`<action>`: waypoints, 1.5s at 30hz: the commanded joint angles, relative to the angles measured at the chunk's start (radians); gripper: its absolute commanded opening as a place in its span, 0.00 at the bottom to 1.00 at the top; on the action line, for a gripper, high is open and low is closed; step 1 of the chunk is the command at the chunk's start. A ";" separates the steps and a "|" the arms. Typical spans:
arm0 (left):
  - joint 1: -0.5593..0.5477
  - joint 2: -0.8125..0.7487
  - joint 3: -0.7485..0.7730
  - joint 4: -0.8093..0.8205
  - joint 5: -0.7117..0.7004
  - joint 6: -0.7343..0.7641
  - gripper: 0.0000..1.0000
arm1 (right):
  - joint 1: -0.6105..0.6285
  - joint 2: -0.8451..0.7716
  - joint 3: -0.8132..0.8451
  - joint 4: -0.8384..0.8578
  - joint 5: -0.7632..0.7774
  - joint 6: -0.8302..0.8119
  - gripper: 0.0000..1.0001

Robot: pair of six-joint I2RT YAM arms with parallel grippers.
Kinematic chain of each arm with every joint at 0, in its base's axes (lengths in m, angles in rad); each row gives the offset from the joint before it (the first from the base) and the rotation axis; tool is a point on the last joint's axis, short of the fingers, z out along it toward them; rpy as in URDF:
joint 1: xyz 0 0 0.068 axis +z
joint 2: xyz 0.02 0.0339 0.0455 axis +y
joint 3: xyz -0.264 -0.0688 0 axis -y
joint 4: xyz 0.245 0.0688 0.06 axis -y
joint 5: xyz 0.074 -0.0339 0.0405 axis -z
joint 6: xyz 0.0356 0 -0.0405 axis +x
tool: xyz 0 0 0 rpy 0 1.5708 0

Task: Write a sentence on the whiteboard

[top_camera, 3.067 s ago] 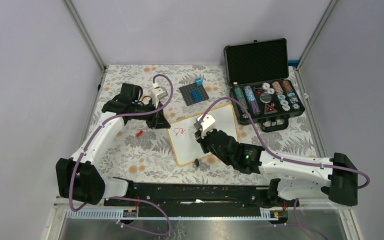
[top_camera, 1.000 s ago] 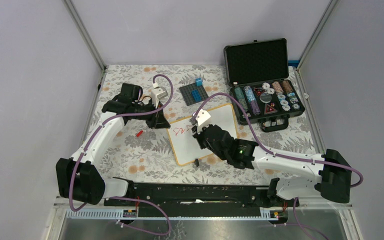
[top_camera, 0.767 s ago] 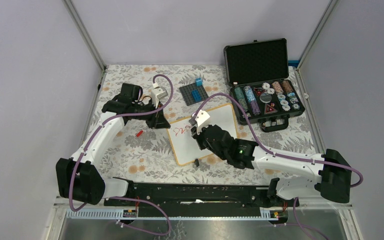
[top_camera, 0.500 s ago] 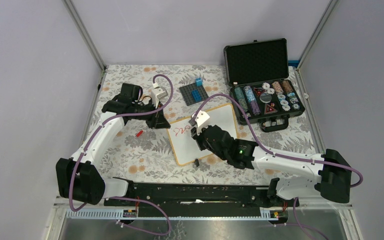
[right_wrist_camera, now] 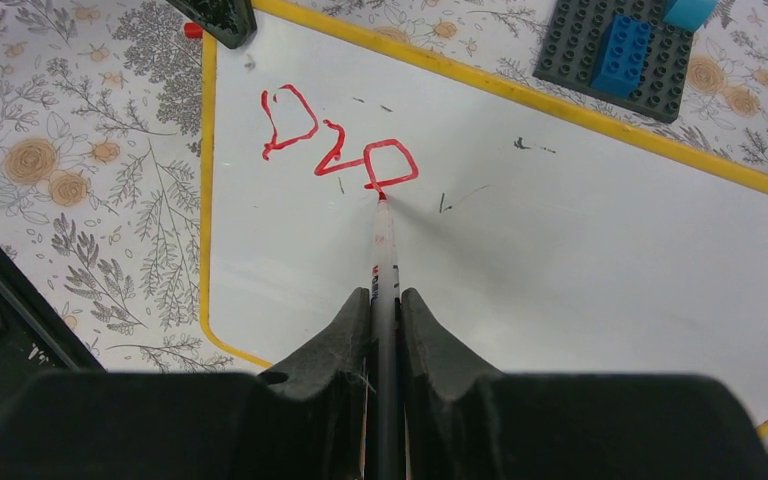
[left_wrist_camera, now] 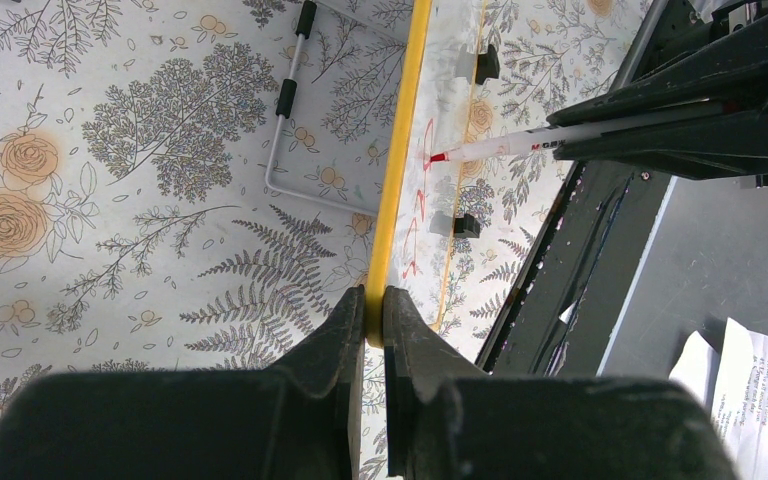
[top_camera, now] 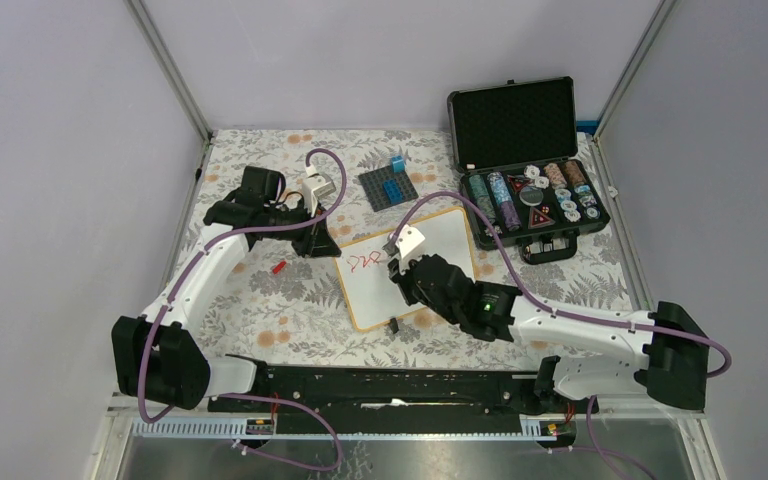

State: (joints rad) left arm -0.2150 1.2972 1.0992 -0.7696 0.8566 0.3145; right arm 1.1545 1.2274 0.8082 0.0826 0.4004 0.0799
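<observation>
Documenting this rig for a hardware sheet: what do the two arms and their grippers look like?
Left arm and right arm: white links, black joints and bases, a purple cable looping along each; a green light on the right one. Left gripper and right gripper: black, two tapered fingers.

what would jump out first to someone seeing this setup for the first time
The red writing near the left end of the whiteboard draws the eye first, with the marker tip touching its last stroke, held in the right end effector. Next is the left end effector clamped on the board's yellow frame edge. Last comes the open black case of poker chips, far right in the top view.
</observation>
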 commanded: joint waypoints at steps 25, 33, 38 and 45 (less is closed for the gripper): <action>-0.006 -0.007 0.024 -0.005 0.020 0.015 0.00 | -0.012 -0.051 0.019 -0.002 0.133 0.006 0.00; -0.006 -0.007 0.023 -0.005 0.020 0.015 0.00 | -0.014 -0.032 0.028 -0.002 0.162 0.003 0.00; -0.006 -0.007 0.023 -0.005 0.020 0.014 0.00 | -0.016 -0.018 0.038 0.015 0.153 -0.007 0.00; -0.006 -0.012 0.020 -0.005 0.019 0.017 0.00 | -0.016 -0.001 0.045 0.038 0.133 -0.017 0.00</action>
State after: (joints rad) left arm -0.2150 1.2972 1.0992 -0.7692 0.8551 0.3149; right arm 1.1488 1.2076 0.8101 0.0628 0.5220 0.0757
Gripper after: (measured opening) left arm 0.087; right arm 0.198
